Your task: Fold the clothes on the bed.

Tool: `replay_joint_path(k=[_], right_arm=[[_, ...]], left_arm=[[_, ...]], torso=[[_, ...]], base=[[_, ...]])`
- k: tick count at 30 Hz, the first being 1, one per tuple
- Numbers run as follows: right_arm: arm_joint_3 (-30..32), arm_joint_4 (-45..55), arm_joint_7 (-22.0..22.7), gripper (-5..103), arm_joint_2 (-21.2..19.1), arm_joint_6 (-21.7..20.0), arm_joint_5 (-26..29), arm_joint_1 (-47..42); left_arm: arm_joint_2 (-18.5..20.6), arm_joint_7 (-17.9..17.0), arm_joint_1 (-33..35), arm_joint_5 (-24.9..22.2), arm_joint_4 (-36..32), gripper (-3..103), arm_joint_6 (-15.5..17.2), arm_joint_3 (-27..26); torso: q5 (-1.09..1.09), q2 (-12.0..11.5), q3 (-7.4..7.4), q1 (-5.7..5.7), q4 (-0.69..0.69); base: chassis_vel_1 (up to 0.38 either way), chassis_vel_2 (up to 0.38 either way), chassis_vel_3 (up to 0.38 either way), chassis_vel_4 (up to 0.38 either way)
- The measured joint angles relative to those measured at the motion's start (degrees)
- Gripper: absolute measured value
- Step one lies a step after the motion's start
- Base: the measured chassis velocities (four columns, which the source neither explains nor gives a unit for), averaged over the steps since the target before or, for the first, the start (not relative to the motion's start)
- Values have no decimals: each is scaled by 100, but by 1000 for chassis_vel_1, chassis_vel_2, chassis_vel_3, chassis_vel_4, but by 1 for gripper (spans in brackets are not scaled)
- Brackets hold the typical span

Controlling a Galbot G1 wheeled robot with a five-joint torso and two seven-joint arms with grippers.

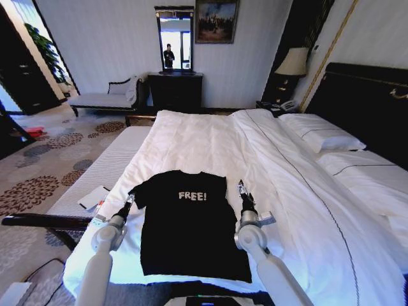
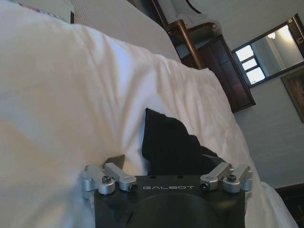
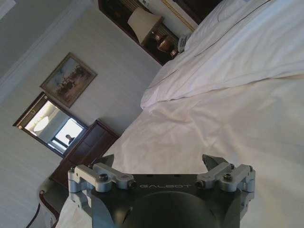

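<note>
Both arms rise from the near edge of the head view, flanking the black T-shirt (image 1: 188, 223), which lies flat and face up on the white duvet (image 1: 210, 140) at the foot of the bed (image 1: 363, 102). At about 9 o'clock of the shirt, the left hand (image 1: 128, 203) sits by the sleeve, fingers spread and holding nothing. At 3 o'clock the right hand (image 1: 242, 191) hovers just beside the other sleeve, likewise open and empty. The soft duvet is the likely hazard: a pinch could gather white cover with the cloth, or catch one layer only, skewing the fold.
</note>
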Motion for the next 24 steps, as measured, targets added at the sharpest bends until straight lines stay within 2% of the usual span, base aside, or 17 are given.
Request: replay_joint_path(k=[1, 3, 5, 6, 7, 9, 12, 14, 15, 19, 22, 24], right_arm=[[0, 0, 0, 100, 0, 0, 0, 0], [-7, -25, 7, 100, -4, 0, 1, 23], [-9, -30, 9, 100, -5, 0, 2, 30], [-13, -45, 18, 100, -3, 0, 8, 51], [-15, -48, 20, 100, -2, 0, 10, 56], [-26, -66, 24, 100, 3, 5, 16, 78], [-34, -77, 25, 100, 7, 13, 17, 88], [-51, -100, 30, 100, 10, 30, 18, 91], [-51, -100, 30, 100, 10, 30, 18, 91], [-56, -123, 38, 100, 3, 48, 16, 83], [-55, -129, 45, 100, 1, 53, 15, 81], [-55, -137, 54, 100, 3, 58, 12, 81]], left_arm=[[0, 0, 0, 0, 0, 90, 0, 0], [-41, 34, -2, 60, 17, 80, -10, 16], [-47, 42, -2, 70, 20, 80, -12, 18], [-65, 77, 6, 110, 24, 70, -17, 31], [-67, 88, 11, 119, 25, 70, -19, 35], [-73, 126, 28, 149, 13, 59, -38, 40], [-75, 135, 30, 168, 7, 53, -55, 40], [-76, 143, 34, 195, -1, 42, -81, 30], [-76, 143, 34, 195, -1, 42, -81, 30], [-76, 164, 40, 229, -27, 20, -113, -2], [-76, 177, 50, 236, -57, 15, -137, -18], [-70, 194, 67, 241, -96, 4, -164, -30]], torso=[[0, 0, 0, 0, 0], [-1, 0, 0, 0, 0], [-1, 0, 0, 0, 0], [-1, 0, 0, 0, 0], [-2, 0, 0, 0, 0], [-2, 0, 0, 0, -1], [-2, 0, 0, 0, -1], [-2, 0, 0, 0, -1], [-2, 0, 0, 0, -1], [-2, 0, 0, 0, -1], [-2, 0, 0, 0, -1], [-2, 0, 0, 0, -1]], base=[[0, 0, 0, 0], [0, 0, 0, 0], [0, 0, 0, 0], [0, 0, 0, 0], [0, 0, 0, 0], [0, 0, 0, 0], [0, 0, 0, 0], [0, 0, 0, 0], [0, 0, 0, 0], [0, 0, 0, 0], [0, 0, 0, 0], [0, 0, 0, 0]])
